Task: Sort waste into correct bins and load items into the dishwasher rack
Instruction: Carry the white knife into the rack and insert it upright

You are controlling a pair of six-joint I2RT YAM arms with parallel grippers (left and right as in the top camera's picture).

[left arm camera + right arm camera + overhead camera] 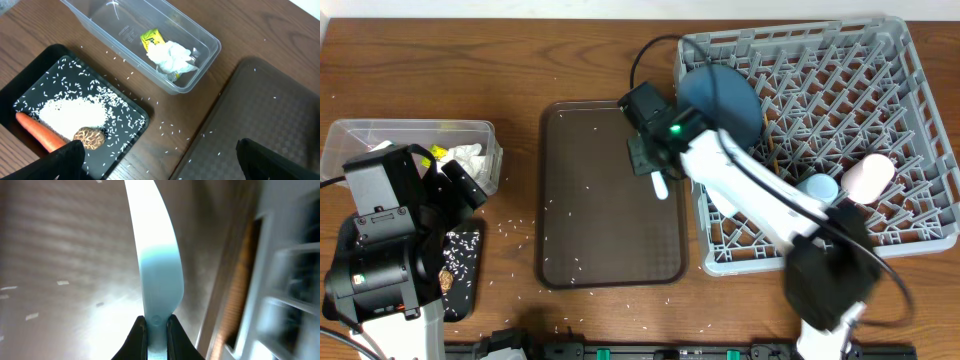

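My right gripper (156, 330) is shut on the handle of the pale blue knife (157, 275). In the overhead view the knife (660, 186) hangs over the right edge of the brown serving tray, just left of the grey dishwasher rack (910, 90). The rack holds the blue plate (720, 97), the pink cup (868, 176) and the light blue cup (817, 188). My left gripper (160, 165) is open and empty above the table. The black tray (30, 95) holds the carrot (37, 132), the brown lump (89, 138) and rice (72, 112). The clear tub (200, 37) holds crumpled paper (172, 56) and a yellow-green wrapper (152, 37).
The dark brown serving tray (610, 200) lies mid-table with scattered rice grains on it. Loose rice grains lie on the wooden table (175, 130) between the black tray and the serving tray. The right arm (760, 200) stretches across the rack's left side.
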